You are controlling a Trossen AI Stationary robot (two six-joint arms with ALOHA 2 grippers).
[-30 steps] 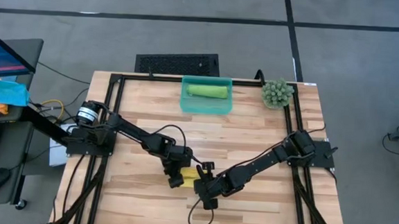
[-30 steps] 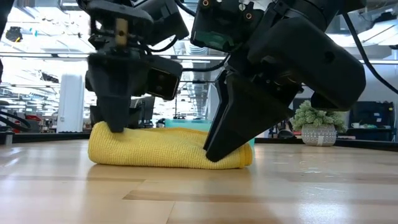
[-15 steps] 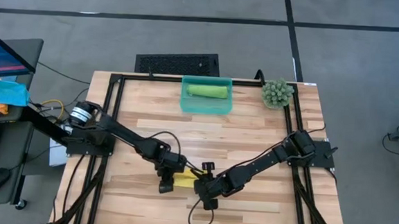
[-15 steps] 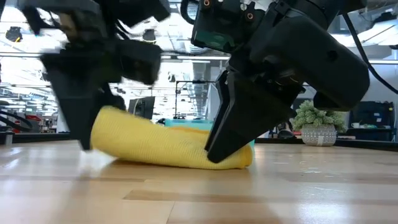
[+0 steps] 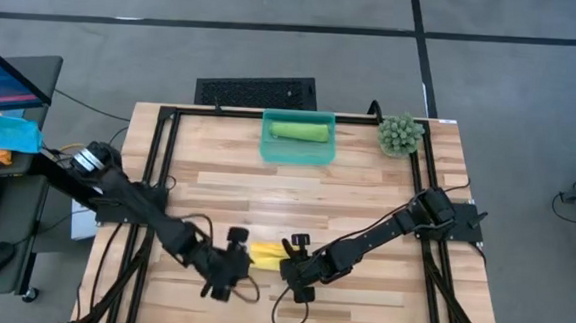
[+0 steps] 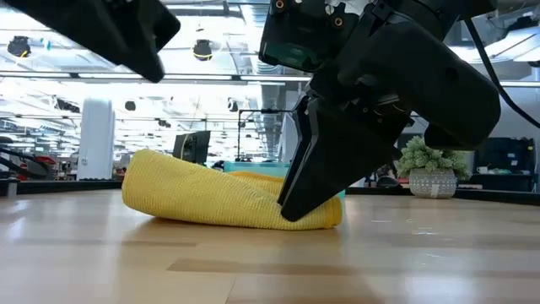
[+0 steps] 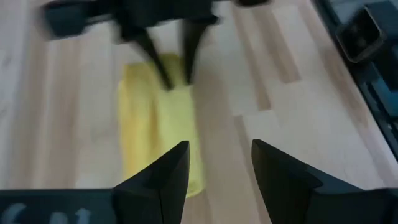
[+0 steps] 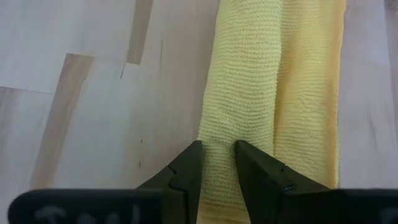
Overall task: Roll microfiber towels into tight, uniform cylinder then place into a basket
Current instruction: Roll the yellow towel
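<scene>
Centrally, near the front edge of the pale wooden surface, lies the bright yellow microfiber towel, already rolled into a loose cylinder. The right claw pinches one end of the roll between nearly closed fingers, as the right wrist view shows. The left claw stands just beside the other end, fingers parted and holding nothing; in the low view that free end sits slightly raised off the surface. The light green rolled microfiber towel lies inside the small translucent teal plastic basket at the far edge.

To do this step well, the free end probably needs gripping so the roll stays tight and level during the lift. Open surface stretches between roll and basket. The green potted plant stands near the basket's right wall, and the far edge is close.
</scene>
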